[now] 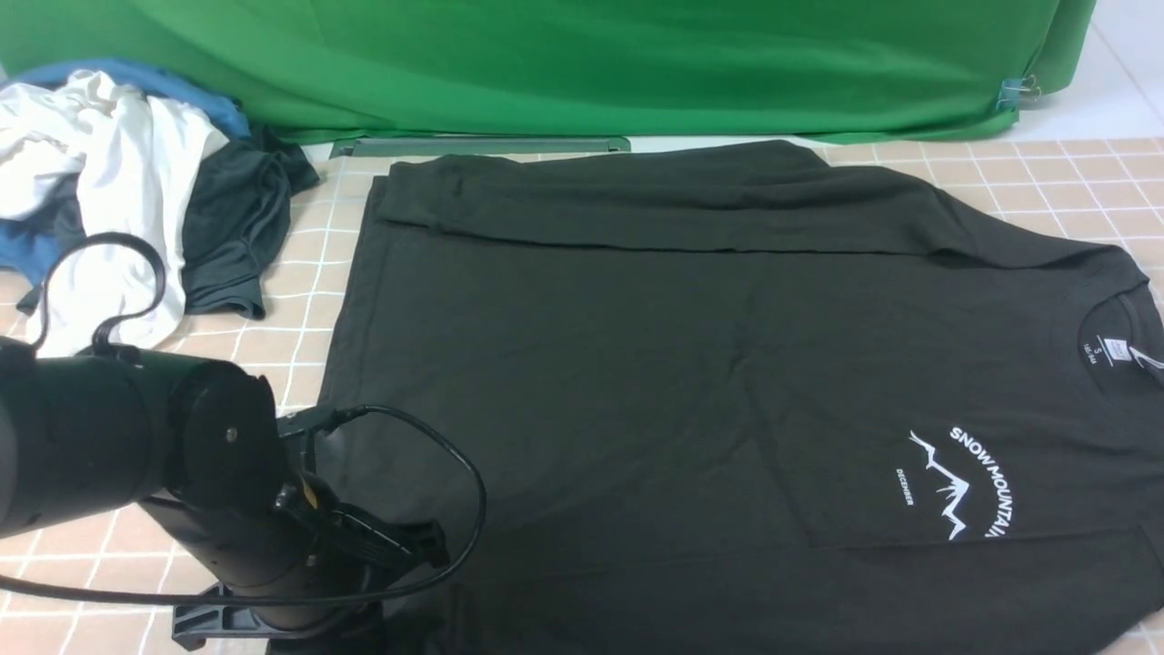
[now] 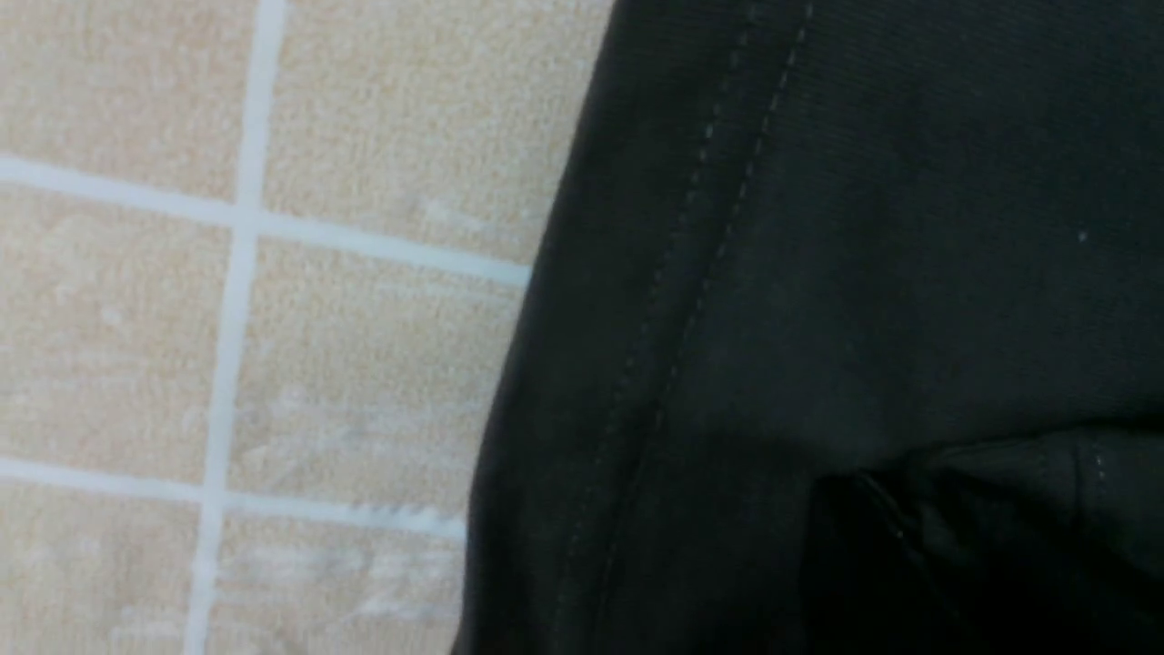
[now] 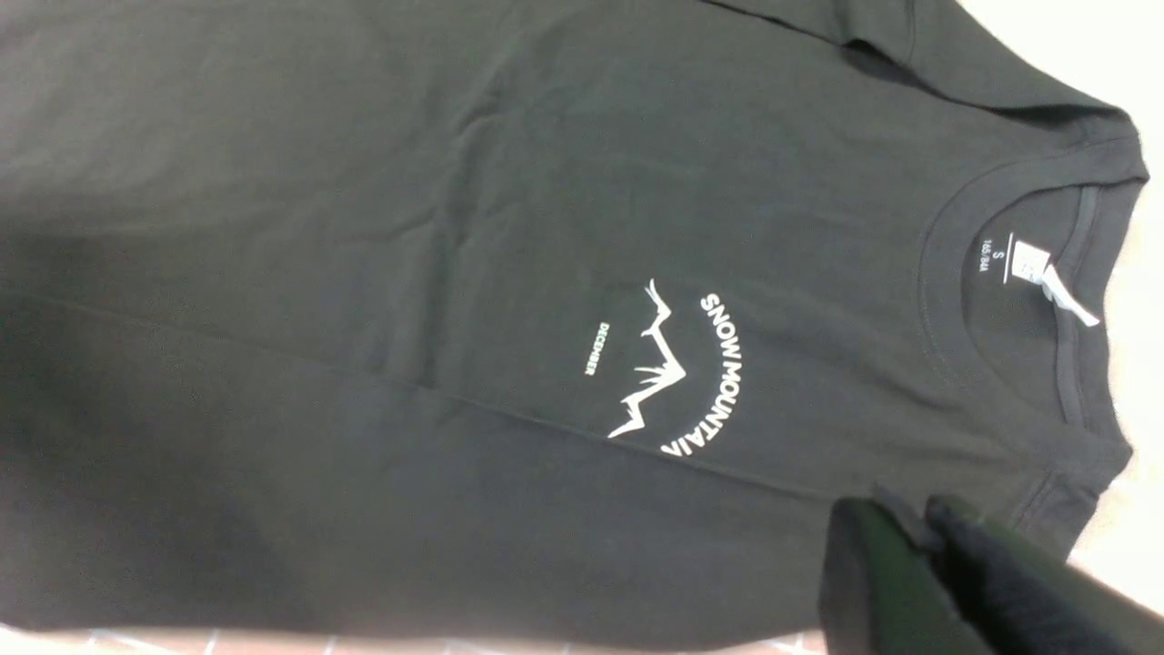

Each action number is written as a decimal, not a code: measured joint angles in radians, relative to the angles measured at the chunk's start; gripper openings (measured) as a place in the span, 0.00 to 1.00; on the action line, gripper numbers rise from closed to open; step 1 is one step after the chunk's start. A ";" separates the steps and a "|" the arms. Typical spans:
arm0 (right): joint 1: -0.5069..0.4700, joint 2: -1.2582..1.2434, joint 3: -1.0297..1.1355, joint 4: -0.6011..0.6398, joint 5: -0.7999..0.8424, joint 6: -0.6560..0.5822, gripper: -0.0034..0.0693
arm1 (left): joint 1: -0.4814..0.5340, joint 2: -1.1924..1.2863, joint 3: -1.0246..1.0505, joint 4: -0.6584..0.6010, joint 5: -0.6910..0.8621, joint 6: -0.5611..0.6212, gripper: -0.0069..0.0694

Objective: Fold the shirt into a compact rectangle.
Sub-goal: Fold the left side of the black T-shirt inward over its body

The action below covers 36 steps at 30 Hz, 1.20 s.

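Observation:
The black shirt point(image 1: 637, 382) lies flat across the checked table, collar at the right and hem at the left. Its white "SNOW MOUNTAIN" print point(image 1: 964, 487) and neck label point(image 1: 1117, 350) face up. The far long side is folded over into a band point(image 1: 655, 205). My left arm point(image 1: 227, 509) reaches down to the near left hem corner. In the left wrist view the left gripper point(image 2: 896, 528) is a dark shape pressed into the stitched hem point(image 2: 691, 273), with a ridge of cloth bunched at it. The right gripper point(image 3: 909, 517) is shut, held above the shirt with no cloth in it.
At the far left lies a pile of clothes: a white garment point(image 1: 118, 173), a blue one point(image 1: 136, 77) and a dark grey one point(image 1: 236, 227). A green backdrop point(image 1: 546, 64) hangs behind the table. The left arm's cable point(image 1: 455, 482) loops over the shirt's near left part.

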State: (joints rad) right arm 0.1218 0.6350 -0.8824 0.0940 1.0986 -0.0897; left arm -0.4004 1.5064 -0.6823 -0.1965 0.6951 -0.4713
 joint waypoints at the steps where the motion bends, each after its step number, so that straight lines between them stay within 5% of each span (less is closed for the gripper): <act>1: 0.000 0.000 0.000 0.000 0.001 0.000 0.17 | 0.000 -0.023 0.001 -0.005 0.013 -0.001 0.16; 10: 0.001 0.000 0.000 0.000 0.000 0.000 0.18 | 0.000 -0.187 -0.138 -0.004 0.185 -0.004 0.16; 18: 0.001 0.000 0.000 0.000 -0.008 0.000 0.19 | 0.041 -0.168 -0.370 0.084 0.175 -0.027 0.16; 25: 0.001 0.000 0.000 0.000 -0.009 0.000 0.20 | 0.156 -0.091 -0.545 0.114 0.117 0.004 0.16; 36: 0.001 0.000 0.000 -0.001 -0.017 -0.002 0.22 | 0.165 0.197 -0.559 0.217 -0.103 0.024 0.16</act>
State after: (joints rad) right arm 0.1226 0.6350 -0.8824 0.0929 1.0818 -0.0914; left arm -0.2352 1.7035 -1.2415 0.0203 0.5920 -0.4471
